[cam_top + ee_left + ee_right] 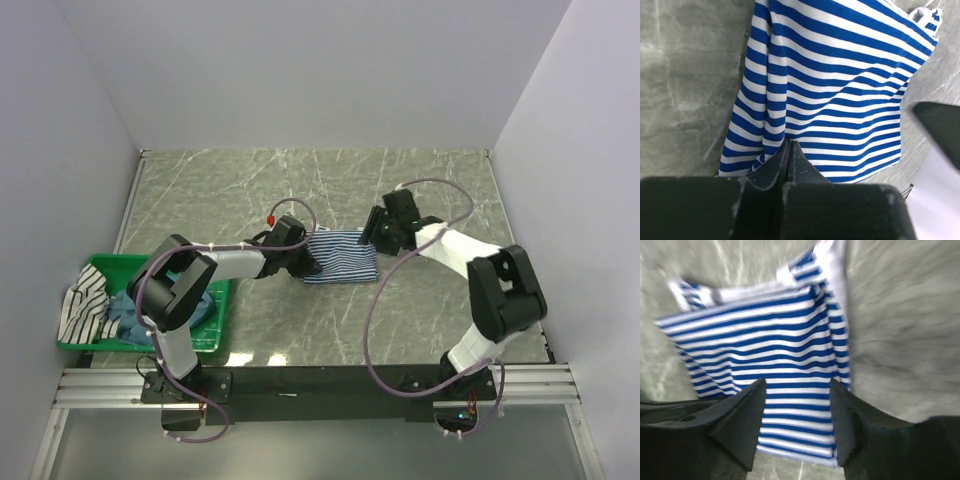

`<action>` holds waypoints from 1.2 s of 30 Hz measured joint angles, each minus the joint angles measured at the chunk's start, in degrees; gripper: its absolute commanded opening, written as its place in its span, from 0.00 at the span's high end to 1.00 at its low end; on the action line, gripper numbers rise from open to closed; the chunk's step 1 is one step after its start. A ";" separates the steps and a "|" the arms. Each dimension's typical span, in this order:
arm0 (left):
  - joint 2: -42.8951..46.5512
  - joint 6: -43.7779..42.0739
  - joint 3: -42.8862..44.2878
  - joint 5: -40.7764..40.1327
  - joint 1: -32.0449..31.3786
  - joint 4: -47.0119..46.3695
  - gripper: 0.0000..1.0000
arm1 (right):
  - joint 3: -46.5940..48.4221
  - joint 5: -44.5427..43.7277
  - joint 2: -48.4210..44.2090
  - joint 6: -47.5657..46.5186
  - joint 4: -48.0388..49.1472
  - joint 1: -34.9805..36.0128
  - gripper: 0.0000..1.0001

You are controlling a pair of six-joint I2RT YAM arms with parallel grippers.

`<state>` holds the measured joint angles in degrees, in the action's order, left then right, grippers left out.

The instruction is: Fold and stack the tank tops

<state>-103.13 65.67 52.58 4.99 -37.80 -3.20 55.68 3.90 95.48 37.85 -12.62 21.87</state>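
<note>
Navy-and-white striped tank top [340, 256] is lying on the desk [300, 180], one edge being pinched by the clenched left tool [789, 149]; the released right tool [796, 385] is hovering opposite, likely needing its own grip before folding.

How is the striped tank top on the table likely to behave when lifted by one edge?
Probably floppy: the striped tank top wrinkles toward the shut left hand. Likely light thin cloth, so it should sag. Lying flat, it shouldn't roll.
</note>
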 measured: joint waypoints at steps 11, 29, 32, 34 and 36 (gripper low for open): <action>0.02 1.55 0.04 -0.04 -0.22 0.26 0.99 | -2.62 3.91 -3.67 -4.72 0.79 -8.92 0.32; -4.13 3.52 7.65 4.83 -0.48 3.56 0.78 | 3.34 10.34 8.09 -8.50 0.50 -5.70 1.00; -1.70 2.14 8.87 4.90 -0.24 6.47 0.69 | 9.27 7.72 11.04 -10.03 -3.65 -5.70 1.00; 2.43 0.79 8.87 5.38 0.35 9.49 0.66 | 13.81 5.09 12.96 -11.72 -6.73 -5.81 1.00; 7.89 -0.72 8.87 5.86 1.46 11.93 0.65 | 19.34 2.56 15.26 -13.44 -9.86 -6.29 1.00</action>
<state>-95.24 64.95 61.45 10.85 -36.34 8.73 75.02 6.46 110.74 24.40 -22.48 15.57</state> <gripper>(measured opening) 0.337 0.029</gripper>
